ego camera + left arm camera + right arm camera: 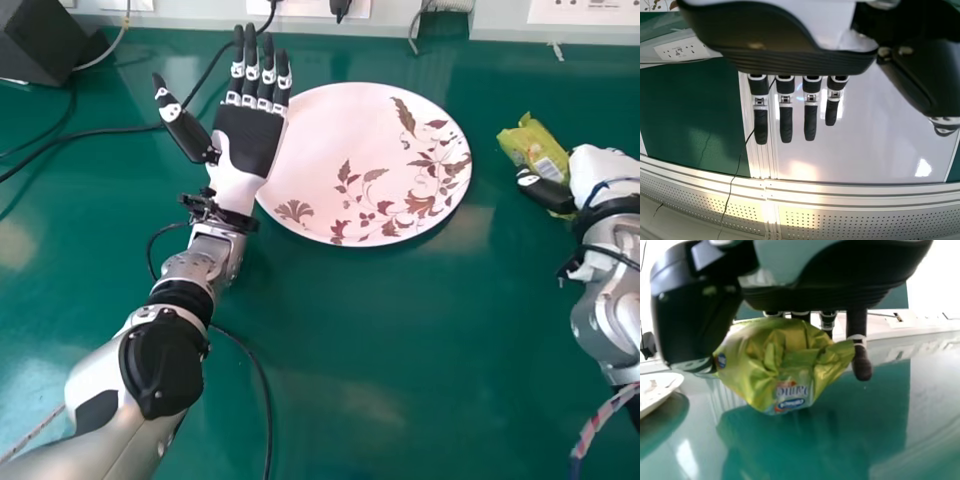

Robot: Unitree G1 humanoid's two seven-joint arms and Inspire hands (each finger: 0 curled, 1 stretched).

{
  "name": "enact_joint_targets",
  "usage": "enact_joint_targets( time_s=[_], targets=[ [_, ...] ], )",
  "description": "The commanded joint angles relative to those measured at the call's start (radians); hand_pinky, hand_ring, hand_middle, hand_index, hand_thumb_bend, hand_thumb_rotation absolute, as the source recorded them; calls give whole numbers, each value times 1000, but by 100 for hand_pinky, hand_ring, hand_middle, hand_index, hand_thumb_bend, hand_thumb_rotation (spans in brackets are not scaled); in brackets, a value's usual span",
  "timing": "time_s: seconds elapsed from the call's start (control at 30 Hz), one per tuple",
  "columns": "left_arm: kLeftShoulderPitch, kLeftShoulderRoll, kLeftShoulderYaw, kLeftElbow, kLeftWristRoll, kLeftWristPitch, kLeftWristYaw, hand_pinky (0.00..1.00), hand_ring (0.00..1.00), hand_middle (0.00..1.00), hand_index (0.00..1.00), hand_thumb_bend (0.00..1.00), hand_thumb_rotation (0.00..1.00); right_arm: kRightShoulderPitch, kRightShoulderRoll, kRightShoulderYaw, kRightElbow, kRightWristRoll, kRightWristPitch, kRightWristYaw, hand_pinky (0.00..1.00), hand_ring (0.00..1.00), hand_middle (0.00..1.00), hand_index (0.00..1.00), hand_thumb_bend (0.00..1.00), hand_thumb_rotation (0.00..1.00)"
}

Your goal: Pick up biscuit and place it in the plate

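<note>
Yellow-green, one biscuit packet (536, 147) is in the right hand (598, 174).

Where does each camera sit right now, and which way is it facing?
Head view: on the head, looking forward and down at the table; both arms show, with the open left hand beside the plate.
Left wrist view: at the left wrist, looking along that hand's fingers toward wall panels.
Right wrist view: at the right wrist, looking across the table past the right hand, which holds the biscuit packet.
Head and right wrist views share the packet, plate and right hand.
</note>
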Motion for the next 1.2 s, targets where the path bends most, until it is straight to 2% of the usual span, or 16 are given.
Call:
enact_joint_targets(
  time_s=[0.0,0.83,1.17],
  targets=[
    [-8,-6,-11,-11,7,-5,4,69,81,85,94,95,23,17,-14,-12,-27,-10,5,12,15,6,48,48,50,0],
    [-15,-16,-17,-20,7,-14,6,72,81,85,93,95,24,54,-18,-55,-214,-95,41,107,15,5,48,48,50,0],
    [-15,-17,-22,-20,13,-24,3,67,78,83,91,98,25,98,-6,-92,-308,-130,21,98,16,7,48,48,50,0]
  ],
)
